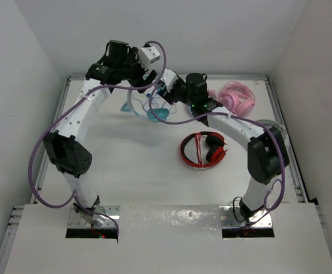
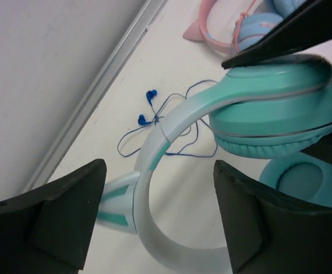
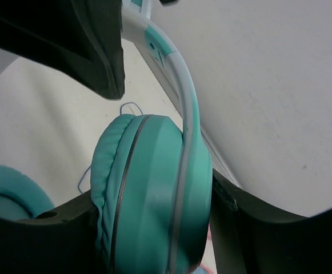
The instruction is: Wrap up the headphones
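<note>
"Headphones (image 1: 154,112) first: where did you have them?"

"At the far side of the table (image 1: 131,177), a little left of the middle and near the far wall (image 1: 171,34). Both of your arms reached in over them."

"How did the arms stand?"

"Your left arm (image 1: 74,123) rose along the left side and bent to the right. Your right arm (image 1: 243,131) arched in from the right. The two wrists met above the teal pair."

"And your right gripper?"

"Your right gripper (image 3: 154,211) was clamped on one teal ear cup (image 3: 148,188), with a finger pressed against each side. The other ear cup (image 2: 303,182) sat just below it, its padding turned toward the left wrist camera."

"Your left gripper?"

"Your left gripper (image 2: 159,177) had its fingers wide apart, and the pale mint headband (image 2: 154,149) ran between them. I could not tell whether either finger touched it."

"What else was there?"

"A red pair (image 1: 203,149) lay right of the middle and an all-pink pair (image 1: 237,97) at the far right. A pink-banded pair (image 2: 254,28) with blue cups lay just beyond your right gripper. The thin blue cable (image 2: 171,134) lay in loose loops on the table beside the headband."
</note>
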`<state>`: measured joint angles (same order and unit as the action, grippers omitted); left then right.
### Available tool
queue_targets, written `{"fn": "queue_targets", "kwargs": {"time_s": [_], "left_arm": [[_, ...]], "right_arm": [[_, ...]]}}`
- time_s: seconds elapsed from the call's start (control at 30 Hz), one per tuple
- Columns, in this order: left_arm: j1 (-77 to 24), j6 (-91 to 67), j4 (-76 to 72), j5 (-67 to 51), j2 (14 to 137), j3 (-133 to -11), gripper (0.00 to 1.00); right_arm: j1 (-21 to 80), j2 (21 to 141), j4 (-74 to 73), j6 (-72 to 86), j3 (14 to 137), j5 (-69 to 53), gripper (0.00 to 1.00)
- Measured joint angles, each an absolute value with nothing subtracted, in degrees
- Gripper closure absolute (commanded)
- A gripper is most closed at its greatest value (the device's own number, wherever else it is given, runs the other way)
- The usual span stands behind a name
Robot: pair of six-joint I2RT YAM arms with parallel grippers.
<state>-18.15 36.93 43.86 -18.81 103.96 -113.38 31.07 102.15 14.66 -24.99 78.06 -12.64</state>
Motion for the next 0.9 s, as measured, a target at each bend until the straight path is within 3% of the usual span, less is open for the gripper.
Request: {"fn": "queue_targets", "kwargs": {"time_s": [0.1,0.23,0.3,0.37,0.57,0.9], "left_arm": [[-17.5,30.57,42.33,-17.54,102.67,-112.46,0.04],[-15.14,23.86,41.78,-15.44,100.95,-112.33,0.01],[-13.72,22.63,40.99,-14.39,99.44,-110.89,0.11],[-12.64,22.28,40.34,-12.62,97.38,-107.59,0.31],[-12.4,22.59,38.52,-6.55,95.88,-97.8,0.28],[-12.45,21.04,36.56,-10.31,98.3,-100.62,0.32]], "right_arm": [[31.24,102.19,15.62,-22.04,77.17,-8.82,1.0],[30.92,102.19,16.75,-19.99,77.12,-3.97,1.0],[30.63,102.19,17.52,-19.42,77.12,-2.96,1.0],[30.48,102.19,17.98,-19.05,77.12,-2.79,1.0],[30.52,102.19,18.46,-19.42,76.6,-5.89,1.0],[30.5,102.17,18.33,-20.51,75.77,-9.61,1.0]]}}
